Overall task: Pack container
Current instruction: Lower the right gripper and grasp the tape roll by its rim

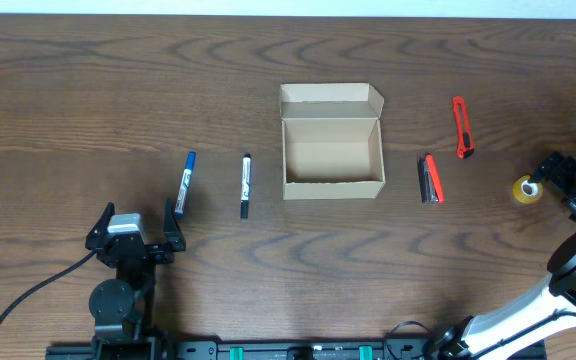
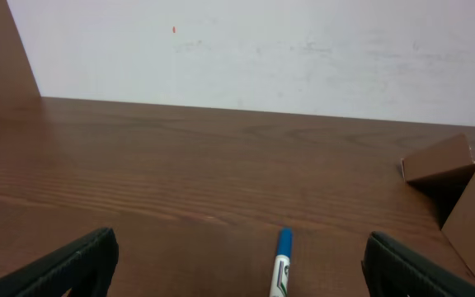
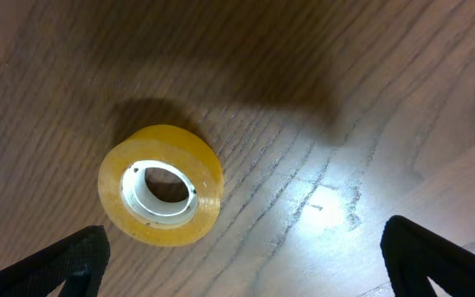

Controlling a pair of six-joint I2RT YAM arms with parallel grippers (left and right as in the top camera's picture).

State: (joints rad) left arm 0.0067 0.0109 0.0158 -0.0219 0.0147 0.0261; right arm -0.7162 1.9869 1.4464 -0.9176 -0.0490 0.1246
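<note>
The tan cardboard container stands open and empty at the table's middle, its flap lid folded back; its corner shows in the left wrist view. A blue marker and a black marker lie left of it. My left gripper is open, just in front of the blue marker. A red-and-black stapler and a red cutter lie right of the box. A yellow tape roll sits at the far right. My right gripper is open beside the roll.
The dark wooden table ends at a white wall behind. A black cable runs from the left arm's base at the front left.
</note>
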